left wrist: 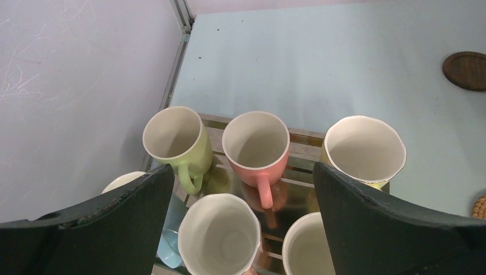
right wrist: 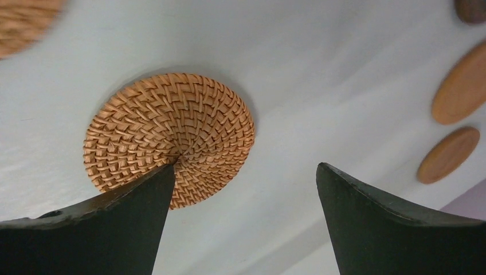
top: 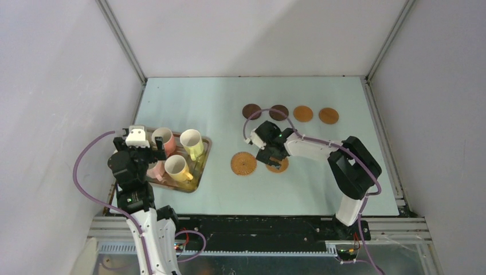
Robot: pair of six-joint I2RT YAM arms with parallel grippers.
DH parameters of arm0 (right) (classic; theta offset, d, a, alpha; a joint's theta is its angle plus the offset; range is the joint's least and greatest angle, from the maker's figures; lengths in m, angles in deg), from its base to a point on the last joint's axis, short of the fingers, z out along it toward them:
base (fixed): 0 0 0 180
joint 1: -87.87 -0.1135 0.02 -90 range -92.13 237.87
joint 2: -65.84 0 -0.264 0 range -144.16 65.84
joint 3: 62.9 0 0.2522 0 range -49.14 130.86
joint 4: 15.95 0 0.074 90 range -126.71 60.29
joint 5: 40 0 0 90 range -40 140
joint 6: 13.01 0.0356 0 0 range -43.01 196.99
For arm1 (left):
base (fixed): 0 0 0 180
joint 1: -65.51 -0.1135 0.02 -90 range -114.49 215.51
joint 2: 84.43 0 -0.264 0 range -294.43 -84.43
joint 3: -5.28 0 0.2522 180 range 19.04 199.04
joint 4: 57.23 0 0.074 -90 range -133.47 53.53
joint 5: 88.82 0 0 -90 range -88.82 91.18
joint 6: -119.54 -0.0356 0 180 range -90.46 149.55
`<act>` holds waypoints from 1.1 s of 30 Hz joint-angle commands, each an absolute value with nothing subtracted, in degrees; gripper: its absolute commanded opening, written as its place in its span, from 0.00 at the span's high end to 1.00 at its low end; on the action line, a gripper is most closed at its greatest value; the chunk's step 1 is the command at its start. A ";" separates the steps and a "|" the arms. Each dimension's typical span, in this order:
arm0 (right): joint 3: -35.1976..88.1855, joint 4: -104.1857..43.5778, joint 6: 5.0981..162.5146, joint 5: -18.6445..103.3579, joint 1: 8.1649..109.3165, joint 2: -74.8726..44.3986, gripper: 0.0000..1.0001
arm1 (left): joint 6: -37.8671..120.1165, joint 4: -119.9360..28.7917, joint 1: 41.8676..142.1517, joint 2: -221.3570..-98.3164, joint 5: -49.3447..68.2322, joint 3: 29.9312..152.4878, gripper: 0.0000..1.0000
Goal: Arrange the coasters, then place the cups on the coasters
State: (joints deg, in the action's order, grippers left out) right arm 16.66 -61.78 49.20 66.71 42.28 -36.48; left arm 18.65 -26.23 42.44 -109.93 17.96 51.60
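Right gripper spread wide, holding nothing, low over a woven coaster; second woven coaster just beside. Dark brown coasters and orange-brown coasters form a row farther back. Left gripper spread wide, holding nothing, above the cups on the tray.

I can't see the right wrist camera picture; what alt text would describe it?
A woven tan coaster lies flat on the pale table, partly hidden by the open, empty right end effector. Two orange-brown coasters sit at the right edge.
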 commanded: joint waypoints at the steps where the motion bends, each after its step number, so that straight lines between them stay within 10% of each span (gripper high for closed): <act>1: 14.05 -59.40 47.89 70.77 53.21 -39.71 0.00 | 19.53 -27.71 41.84 -110.21 18.94 50.68 0.02; 19: 13.07 -52.61 39.80 72.78 90.65 -40.83 0.00 | 19.55 -27.33 41.90 -111.07 19.53 51.20 0.02; 33: 32.38 -48.31 39.82 78.41 99.47 -56.90 0.00 | 19.60 -27.21 41.92 -110.99 18.51 51.43 0.02</act>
State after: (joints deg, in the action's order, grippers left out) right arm 29.95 -48.69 39.54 77.53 98.06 -50.05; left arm 18.65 -26.19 42.44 -111.17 18.42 51.60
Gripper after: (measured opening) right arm 0.993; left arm 0.985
